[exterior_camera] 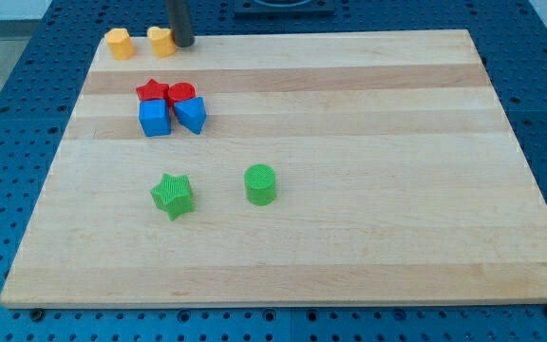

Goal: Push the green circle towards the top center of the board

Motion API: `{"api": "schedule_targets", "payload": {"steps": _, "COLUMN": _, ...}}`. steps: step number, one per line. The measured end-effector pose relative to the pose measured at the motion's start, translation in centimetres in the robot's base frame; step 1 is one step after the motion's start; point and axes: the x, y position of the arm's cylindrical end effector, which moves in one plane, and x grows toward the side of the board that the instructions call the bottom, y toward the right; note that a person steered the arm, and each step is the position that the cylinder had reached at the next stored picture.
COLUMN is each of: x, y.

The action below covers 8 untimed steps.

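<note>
A: Where is my tip (183,44)?

B: At the view's top left, on the table (368,209), just right of a yellow heart (161,41), touching or nearly so. A yellow hexagon (118,43) sits further left.

A: Is the claw wide or narrow?

B: Neither; the arm ends in a bare rod.

A: And the green circle (261,184)?

B: Near the middle, well below my tip and apart from it. A green star (172,195) lies to its left.

A: Anything between?

B: A tight cluster (left of centre): red star (152,92), red circle (180,94), blue cube (155,118), blue triangle (191,114).
</note>
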Motion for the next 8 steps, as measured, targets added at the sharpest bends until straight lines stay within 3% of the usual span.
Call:
{"api": "schedule_targets", "payload": {"steps": 2, "x": 0.4, "y": -1.7}}
{"api": "schedule_targets", "payload": {"steps": 3, "x": 4.8, "y": 6.7}}
{"api": "schedule_targets", "payload": {"steps": 4, "x": 11.8, "y": 15.3}}
{"api": "schedule_targets", "payload": {"steps": 6, "x": 29.3, "y": 17.8}}
{"api": "schedule_targets", "payload": {"steps": 7, "x": 37.0, "y": 15.3}}
{"api": "schedule_targets", "payload": {"steps": 8, "x": 38.5, "y": 8.1}}
